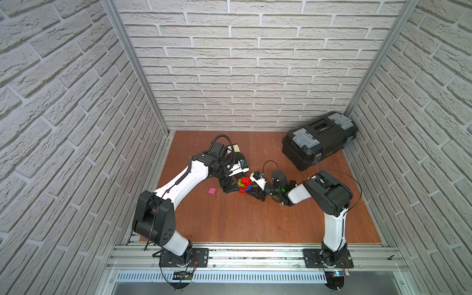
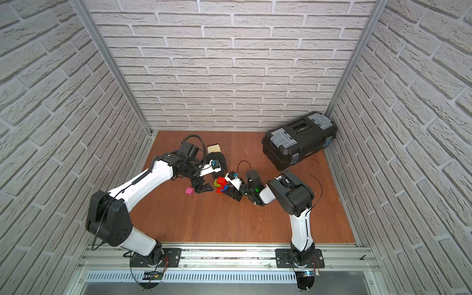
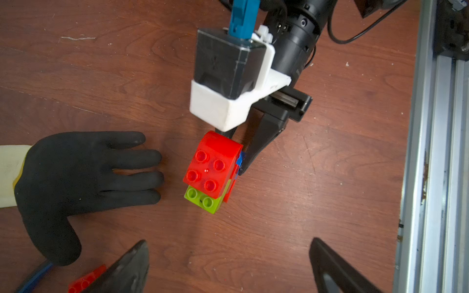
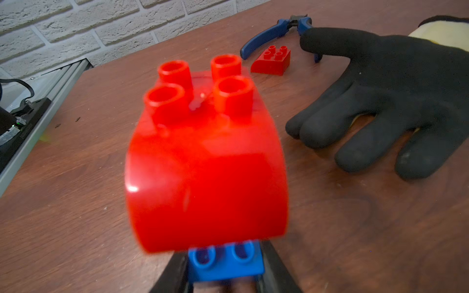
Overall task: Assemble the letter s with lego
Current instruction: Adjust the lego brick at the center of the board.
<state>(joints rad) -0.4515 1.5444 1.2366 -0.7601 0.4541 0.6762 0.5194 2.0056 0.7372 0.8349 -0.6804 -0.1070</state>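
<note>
The stack (image 1: pixel 244 184) stands mid-counter, with a curved brick (image 4: pixel 206 162) on top, a lime brick (image 3: pixel 203 201) under it and a blue brick (image 4: pixel 225 263) low on the side facing the right arm. The right pincer (image 4: pixel 224 275) is pressed onto that blue brick from both sides. I cannot tell whether the stack rests on the wood or is just lifted. The grip looks low and narrow for a top-heavy load, so the step is likely best done slowly, with the wrist level and no twist that could peel the blue brick off. The left pincer (image 3: pixel 228 243) hangs spread wide just beside the stack, holding nothing, and seems free to brace the far side or fetch a piece. A pink brick (image 1: pixel 211 190) lies near, on the left arm's side. A loose red brick (image 4: pixel 271 61) sits by pliers (image 4: pixel 303 24) and a black glove (image 3: pixel 83 182) whose fingers end near the stack, so a sweep that way risks a snag. The counter (image 1: pixel 242 222) is scuffed brown wood, with a toolbox (image 1: pixel 319 140) in a back corner, a rail (image 1: pixel 255 252) along the front and white brick walls (image 1: pixel 255 63) on three sides.
</note>
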